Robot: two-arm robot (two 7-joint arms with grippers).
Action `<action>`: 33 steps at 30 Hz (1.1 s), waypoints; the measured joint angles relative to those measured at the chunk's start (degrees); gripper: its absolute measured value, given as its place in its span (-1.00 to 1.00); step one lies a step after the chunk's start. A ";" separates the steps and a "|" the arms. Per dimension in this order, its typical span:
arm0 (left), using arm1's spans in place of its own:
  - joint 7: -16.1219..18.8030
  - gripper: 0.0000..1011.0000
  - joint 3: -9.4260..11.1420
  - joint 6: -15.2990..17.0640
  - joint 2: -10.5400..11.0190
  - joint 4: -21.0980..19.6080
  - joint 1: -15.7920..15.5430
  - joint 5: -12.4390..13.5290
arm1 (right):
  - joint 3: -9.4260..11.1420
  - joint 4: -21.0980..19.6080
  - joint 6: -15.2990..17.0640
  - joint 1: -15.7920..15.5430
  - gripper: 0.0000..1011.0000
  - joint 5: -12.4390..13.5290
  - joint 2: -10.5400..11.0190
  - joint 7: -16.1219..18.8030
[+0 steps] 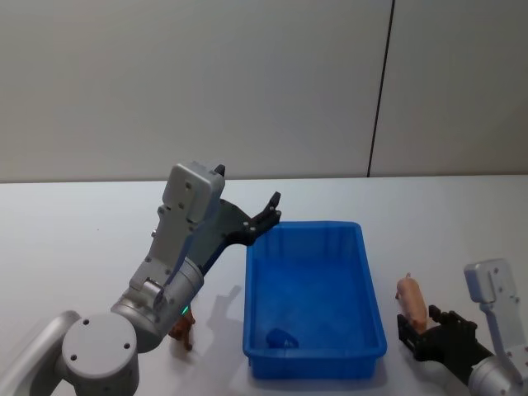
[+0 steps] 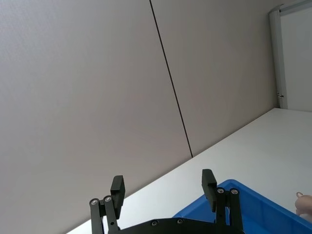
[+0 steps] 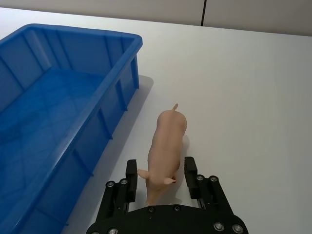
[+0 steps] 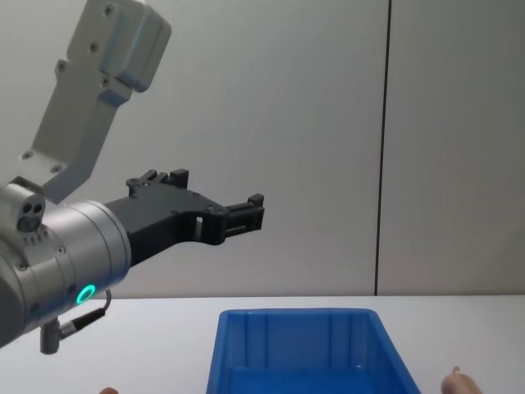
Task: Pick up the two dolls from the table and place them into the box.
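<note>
Nearest to us, at the lower right of the head view, the right pincer (image 3: 160, 165) sits low on the tabletop (image 1: 82, 223) with its fingers spread to either side of the pale pig-shaped doll (image 3: 165, 141). They straddle its head end and have not closed on it. The doll stands on its feet just beside the right wall of the box (image 1: 313, 363), apart from it.

At the lower left of the head view, the brown doll (image 1: 183, 330) stands near the box's left wall, partly hidden by the left arm.

We judge both dolls to be light, stiff moulded figures. The pig's smooth, rounded body may slip under a pinch at the tapering snout, so we would take hold across the flanks at mid-body, where the sides run more nearly parallel. On the brown one, thin legs look like a poor grip, so the trunk is the better place.

Farther back, the left pincer (image 2: 163, 180) hangs raised above the box's far left corner, fingers spread wide and carrying nothing.
</note>
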 joint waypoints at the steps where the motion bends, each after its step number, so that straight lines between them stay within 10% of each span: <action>1: 0.00 0.98 0.00 0.00 0.00 0.00 0.00 0.00 | 0.00 0.09 0.03 0.06 0.19 -0.02 -0.04 -0.01; 10: 0.00 0.98 0.00 0.00 0.00 0.00 0.00 0.00 | 0.05 0.46 -0.39 0.42 -0.37 -0.60 -0.31 -0.59; 33: 0.00 0.98 0.00 0.00 0.00 0.00 0.00 0.00 | 0.05 -6.56 -6.33 0.57 -0.39 -4.99 -0.07 0.01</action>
